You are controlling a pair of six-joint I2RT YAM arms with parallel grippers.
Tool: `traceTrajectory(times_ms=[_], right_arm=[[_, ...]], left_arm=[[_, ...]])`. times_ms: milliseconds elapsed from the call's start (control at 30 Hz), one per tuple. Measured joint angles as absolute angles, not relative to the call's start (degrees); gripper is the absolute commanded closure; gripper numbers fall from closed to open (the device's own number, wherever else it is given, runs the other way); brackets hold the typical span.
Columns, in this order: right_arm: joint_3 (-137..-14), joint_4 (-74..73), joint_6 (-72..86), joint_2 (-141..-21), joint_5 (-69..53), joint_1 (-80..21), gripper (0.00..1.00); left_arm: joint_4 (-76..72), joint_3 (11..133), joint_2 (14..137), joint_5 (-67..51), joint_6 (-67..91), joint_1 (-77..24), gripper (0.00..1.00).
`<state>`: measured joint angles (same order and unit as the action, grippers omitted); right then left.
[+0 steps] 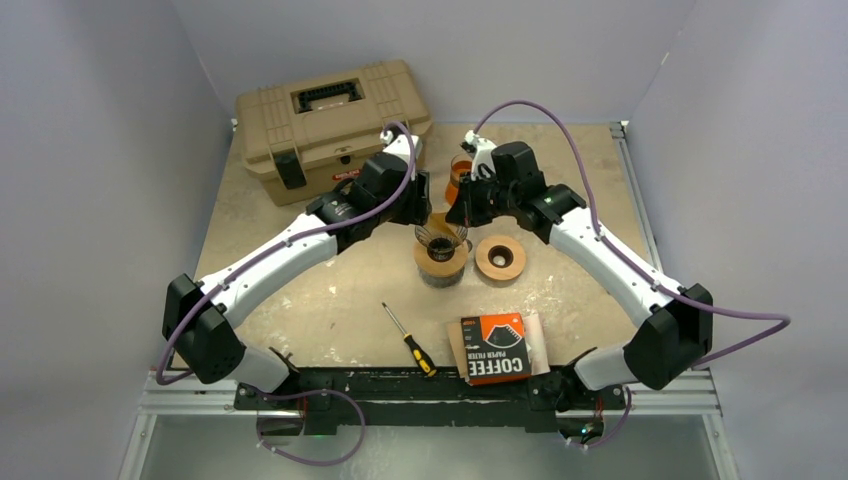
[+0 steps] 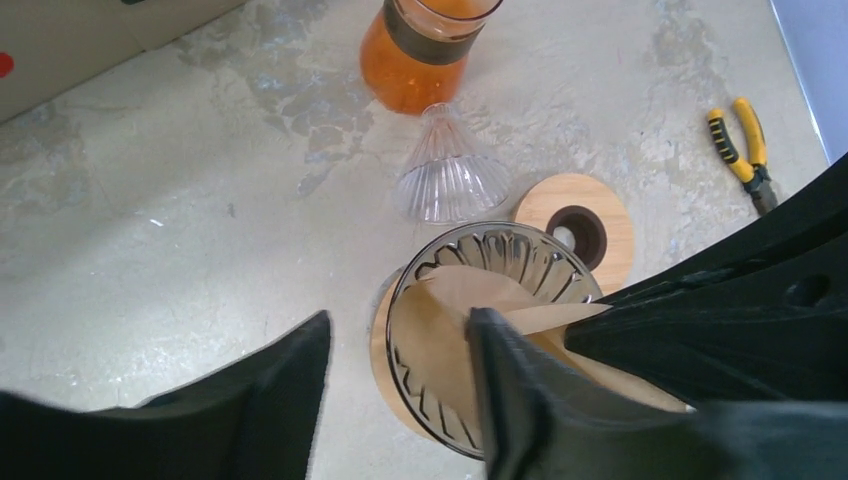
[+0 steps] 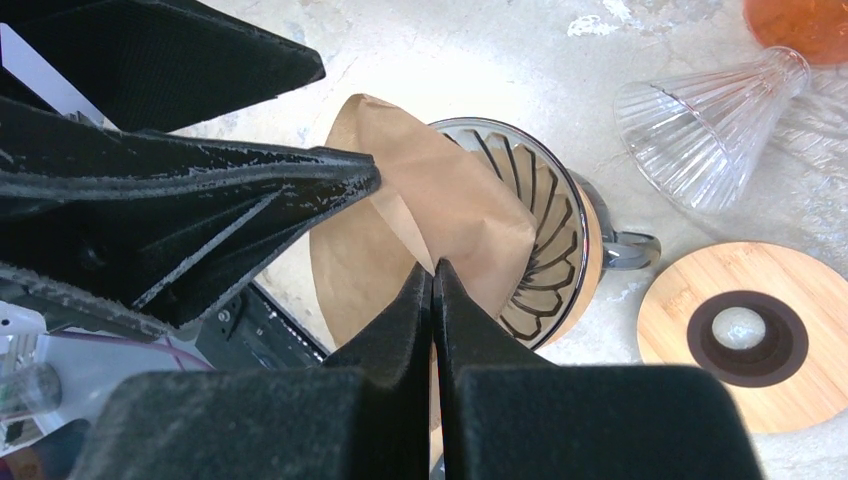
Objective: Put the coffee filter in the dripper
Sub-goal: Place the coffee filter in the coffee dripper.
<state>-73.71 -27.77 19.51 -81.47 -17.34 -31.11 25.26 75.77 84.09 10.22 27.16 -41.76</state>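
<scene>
The glass dripper (image 2: 520, 250) stands on its wooden collar, seen too in the top view (image 1: 441, 255) and the right wrist view (image 3: 550, 230). The brown paper coffee filter (image 3: 440, 200) sits partly inside it, its upper part sticking out over the rim (image 2: 450, 320). My right gripper (image 3: 432, 268) is shut on the filter's edge. My left gripper (image 2: 400, 318) is open. One of its fingers (image 2: 520, 390) is inside the filter cone; the other is outside the dripper and apart from its rim. Both grippers meet over the dripper in the top view.
A second clear glass cone (image 2: 447, 175) lies on its side beside an orange jar (image 2: 420, 50). A wooden ring (image 2: 577, 228) lies right of the dripper. Yellow pliers (image 2: 740, 145), a screwdriver (image 1: 408, 338), the coffee filter packet (image 1: 495, 347) and a tan toolbox (image 1: 330, 115) surround the area.
</scene>
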Motion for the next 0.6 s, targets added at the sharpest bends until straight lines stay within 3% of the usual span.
traceTrajectory(times_ms=[133,500,600], right_arm=[[-73.6,-27.4,20.1,-81.5,-17.2,-31.1,1.0],[-72.5,-24.8,21.4,-81.5,-17.2,-31.1,1.0],[-72.3,-24.4,21.6,-81.5,-17.2,-31.1,1.0]], left_arm=[[25.3,75.8,84.1,9.4,26.9,-41.8,0.28],[21.2,74.0,82.8,4.4,28.5,-41.6,0.22],[20.2,71.5,81.4,4.4,29.4,-41.6,0.25]])
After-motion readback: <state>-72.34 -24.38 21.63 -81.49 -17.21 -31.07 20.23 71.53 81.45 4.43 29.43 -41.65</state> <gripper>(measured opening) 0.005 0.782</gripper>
